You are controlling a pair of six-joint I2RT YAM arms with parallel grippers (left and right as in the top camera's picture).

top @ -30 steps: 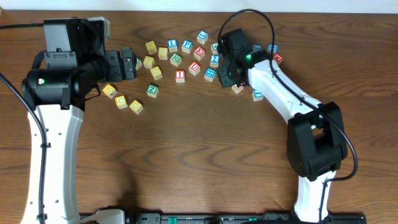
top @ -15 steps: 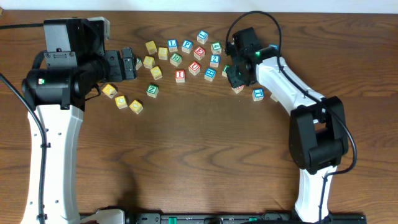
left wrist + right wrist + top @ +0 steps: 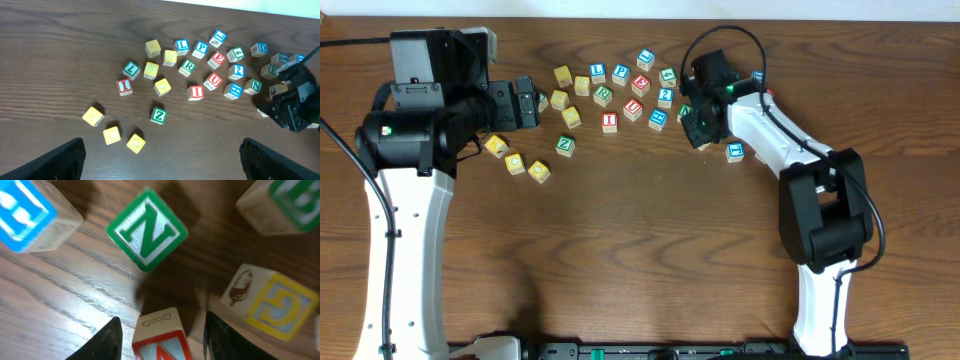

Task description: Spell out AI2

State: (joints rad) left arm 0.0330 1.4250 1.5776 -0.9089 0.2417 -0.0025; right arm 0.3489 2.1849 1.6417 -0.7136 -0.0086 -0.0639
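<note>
Straddling a red-rimmed cube point(image 3: 161, 332), probably the A though cut off at the bottom of the wrist view, with the right gripper point(image 3: 162, 322) parted and a sliver of gap on either side, so not clamped. Holding nothing in the left gripper point(image 3: 160, 170), spread wide at the left end of the scatter. Likely to go wrong from here: closing off-centre and twisting the cube, or pinching in the yellow-rimmed cube point(image 3: 272, 305) just beside the right finger; lifting out carelessly and clipping the green N cube point(image 3: 146, 230) just ahead, scattering neighbours. Easy too to mistake the green Z cube point(image 3: 565, 144) for the blue 2 cube point(image 3: 665, 97), hemmed mid-cluster; red I cube point(image 3: 609, 121) on the near fringe, freer to reach. Plenty of bare table point(image 3: 650, 240) on the robot's side for laying out the word; far edge close behind the cluster, so better to pull cubes nearward.
</note>
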